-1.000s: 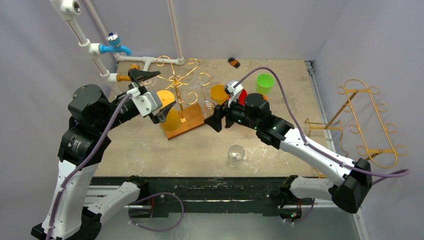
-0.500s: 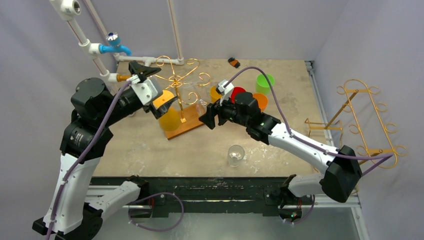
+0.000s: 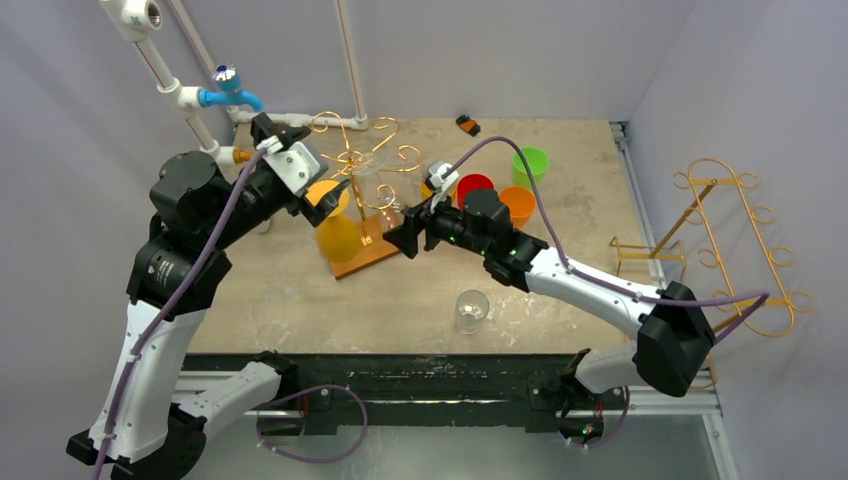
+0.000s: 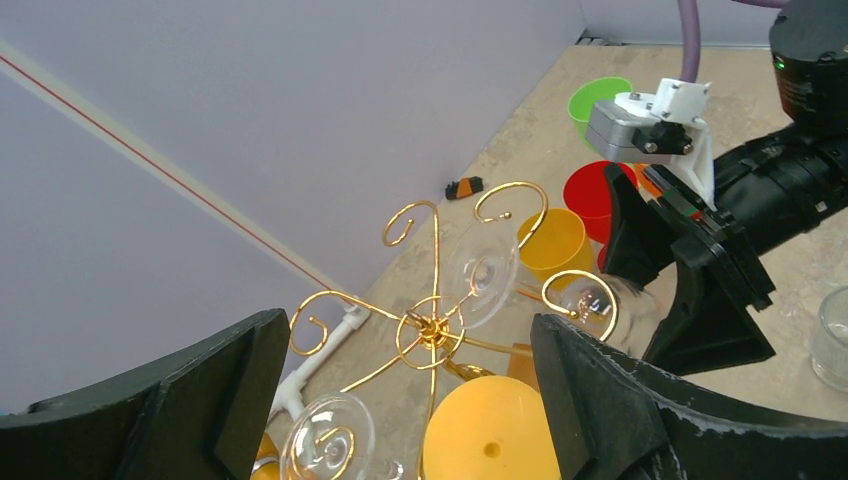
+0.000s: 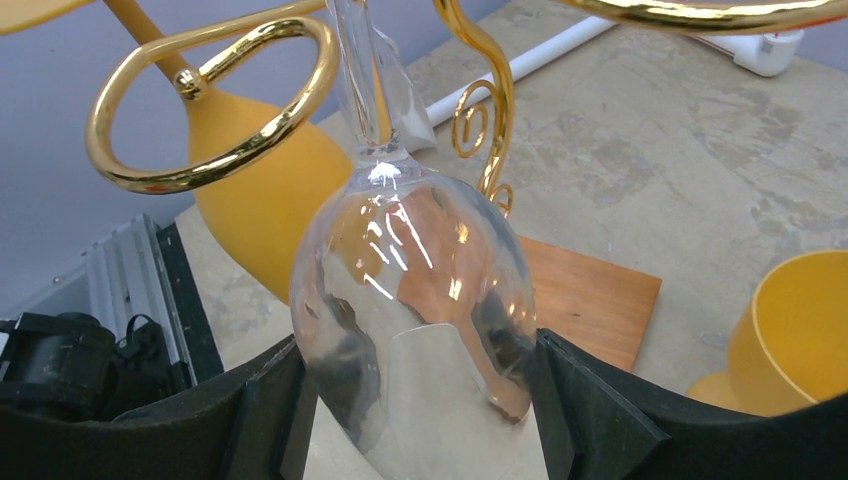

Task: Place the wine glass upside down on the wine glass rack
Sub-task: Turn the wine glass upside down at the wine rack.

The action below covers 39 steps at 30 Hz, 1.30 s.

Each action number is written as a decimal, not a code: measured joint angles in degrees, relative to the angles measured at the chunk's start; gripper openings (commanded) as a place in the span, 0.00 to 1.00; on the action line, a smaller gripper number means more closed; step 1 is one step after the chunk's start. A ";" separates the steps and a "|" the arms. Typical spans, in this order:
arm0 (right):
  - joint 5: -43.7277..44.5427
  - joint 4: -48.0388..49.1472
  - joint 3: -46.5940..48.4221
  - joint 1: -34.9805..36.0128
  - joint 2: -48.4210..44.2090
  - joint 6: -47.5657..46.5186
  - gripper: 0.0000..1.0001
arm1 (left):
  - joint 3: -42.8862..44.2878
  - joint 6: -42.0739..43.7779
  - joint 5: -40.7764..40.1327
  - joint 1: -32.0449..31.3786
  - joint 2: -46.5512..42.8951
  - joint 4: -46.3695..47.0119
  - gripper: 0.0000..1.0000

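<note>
Table (image 3: 300,290): wine glass rack (image 3: 362,170) standing just left of the middle on a board (image 3: 385,248). Wine glass (image 5: 415,300) hanging bowl-down at the rack's right side, stem rising beside a hook. Cups (image 3: 472,188) sitting right of the rack. Tumbler (image 3: 471,308) sitting near the front edge. Second rack (image 3: 740,240) lying beyond the right edge.

Clear wine glass (image 5: 415,300) inverted, stem just beside gold rack (image 4: 432,328) loop

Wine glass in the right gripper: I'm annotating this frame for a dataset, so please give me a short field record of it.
glass: clear wine glass, bowl down, stem up
held by: right gripper, shut on the bowl
position: stem beside a gold hook of the rack
seated on hook: cannot tell
left gripper: open, empty, above the rack
</note>
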 measured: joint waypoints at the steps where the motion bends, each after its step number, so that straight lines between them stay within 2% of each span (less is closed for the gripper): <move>1: -0.04 0.79 -0.26 0.24 0.22 0.11 0.14 | -0.02 0.00 -0.61 0.00 0.09 0.22 1.00; 21: -1.40 10.38 -4.79 3.32 0.24 1.42 0.09 | -1.88 -0.55 -11.56 0.00 1.25 2.89 1.00; 39: -2.82 17.77 -10.34 3.96 -1.81 1.16 0.03 | -1.88 -0.50 -13.77 0.00 1.90 2.89 1.00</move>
